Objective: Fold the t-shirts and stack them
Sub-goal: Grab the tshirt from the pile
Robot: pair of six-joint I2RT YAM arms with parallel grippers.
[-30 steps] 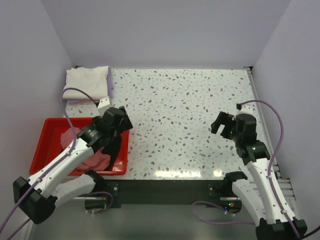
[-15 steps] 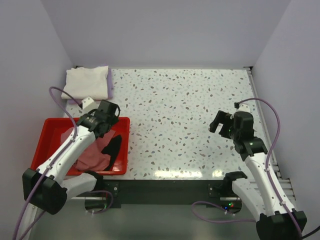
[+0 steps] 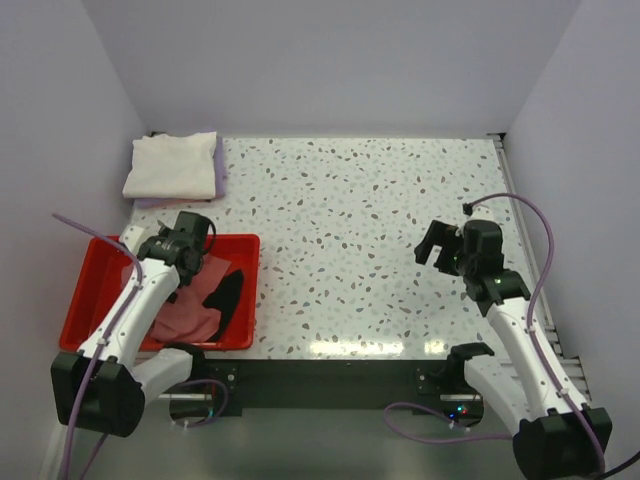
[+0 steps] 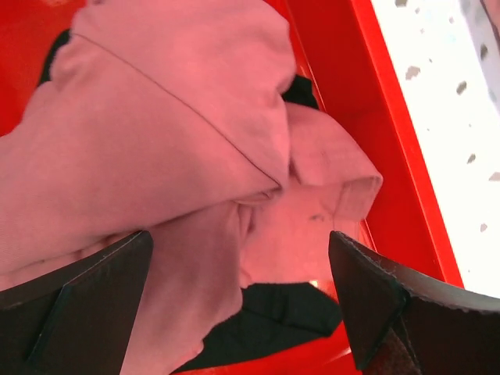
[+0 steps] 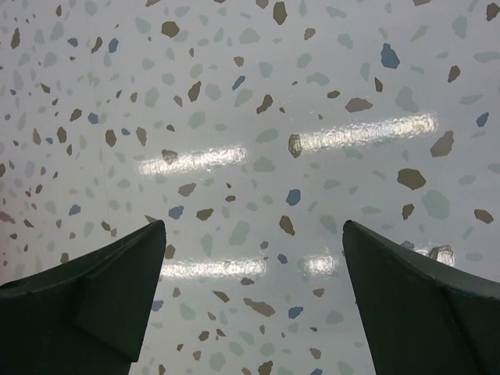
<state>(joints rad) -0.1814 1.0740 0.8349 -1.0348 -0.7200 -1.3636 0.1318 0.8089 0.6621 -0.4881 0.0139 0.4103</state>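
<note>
Salmon shirt crumpled in red tray at near left corner of surface. Black shirt in same tray, partly under salmon one. Cream-white shirt folded at far left corner, lying on lavender shirt. Left tool above salmon shirt, fingers apart, gripping nothing. Right tool over speckled surface near right edge, fingers apart, holding nothing.

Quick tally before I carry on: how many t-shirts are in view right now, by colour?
Cream-white folded cloth t-shirt: 1
Pale lavender cloth t-shirt beneath it: 1
Dusty salmon cloth t-shirt in the red plastic tray: 1
Black cloth t-shirt in the tray: 1
Total: 4
</note>
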